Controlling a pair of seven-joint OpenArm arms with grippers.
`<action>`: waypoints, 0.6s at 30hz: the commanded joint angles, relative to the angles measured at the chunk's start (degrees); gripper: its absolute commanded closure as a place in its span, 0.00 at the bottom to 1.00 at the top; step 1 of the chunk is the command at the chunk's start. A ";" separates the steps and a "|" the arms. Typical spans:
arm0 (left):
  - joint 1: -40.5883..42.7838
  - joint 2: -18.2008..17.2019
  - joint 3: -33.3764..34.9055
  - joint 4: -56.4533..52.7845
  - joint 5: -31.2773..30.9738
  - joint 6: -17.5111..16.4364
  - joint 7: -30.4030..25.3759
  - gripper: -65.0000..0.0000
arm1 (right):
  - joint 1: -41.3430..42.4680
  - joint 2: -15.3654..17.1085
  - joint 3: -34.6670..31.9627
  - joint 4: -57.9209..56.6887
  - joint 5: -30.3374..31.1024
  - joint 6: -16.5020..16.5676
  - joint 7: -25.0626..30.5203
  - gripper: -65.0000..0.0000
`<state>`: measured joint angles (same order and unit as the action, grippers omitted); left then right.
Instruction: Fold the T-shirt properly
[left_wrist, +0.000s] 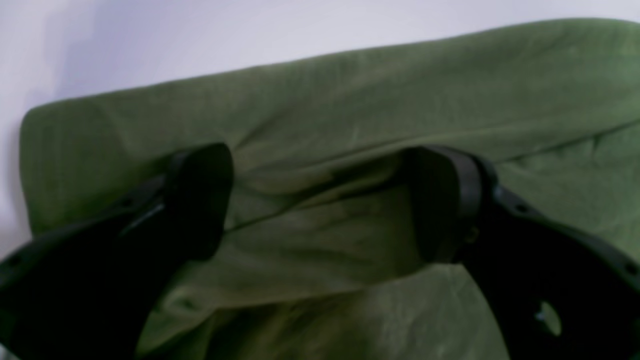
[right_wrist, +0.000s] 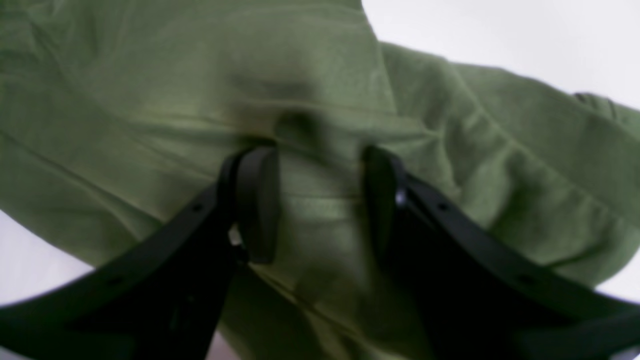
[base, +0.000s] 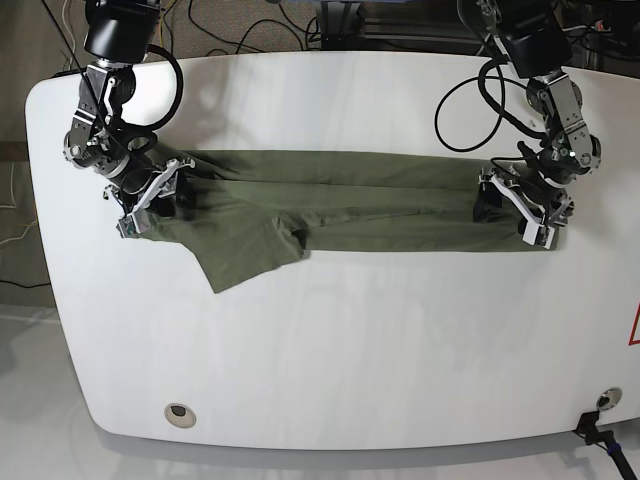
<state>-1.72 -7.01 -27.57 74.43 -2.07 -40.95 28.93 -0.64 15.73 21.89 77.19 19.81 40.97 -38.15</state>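
The olive-green T-shirt (base: 340, 200) lies folded into a long narrow band across the white table, with one flap (base: 245, 255) spread toward the front at its left end. My left gripper (base: 525, 205) hovers over the band's right end. In the left wrist view that gripper (left_wrist: 320, 165) is wide open, fingers above the wrinkled T-shirt (left_wrist: 350, 90), with creased cloth between them. My right gripper (base: 150, 195) hovers over the band's left end. Seen from its wrist, the right gripper (right_wrist: 320, 165) has its jaws apart over a hem seam of the T-shirt (right_wrist: 150, 75).
The white table (base: 350, 340) has a round hole (base: 178, 411) near its front left edge and a small black fitting (base: 600, 425) at the front right corner. Cables (base: 470, 90) loop from both arms at the back.
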 joint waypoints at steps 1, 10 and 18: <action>-0.53 -0.69 -0.34 2.53 0.88 0.95 0.74 0.20 | 0.78 1.28 0.48 1.45 -0.87 -0.97 -0.49 0.57; -0.44 -0.34 -0.25 10.18 0.70 0.95 0.83 0.20 | 0.42 1.20 0.57 12.00 -0.87 -0.97 -2.24 0.57; 4.75 0.19 -0.25 20.64 0.53 0.95 4.87 0.20 | -4.59 -0.30 0.57 24.57 -0.87 -0.97 -5.41 0.57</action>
<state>4.10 -6.07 -27.62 92.33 -0.27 -39.88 35.18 -5.56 15.66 22.11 99.11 18.13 39.86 -44.34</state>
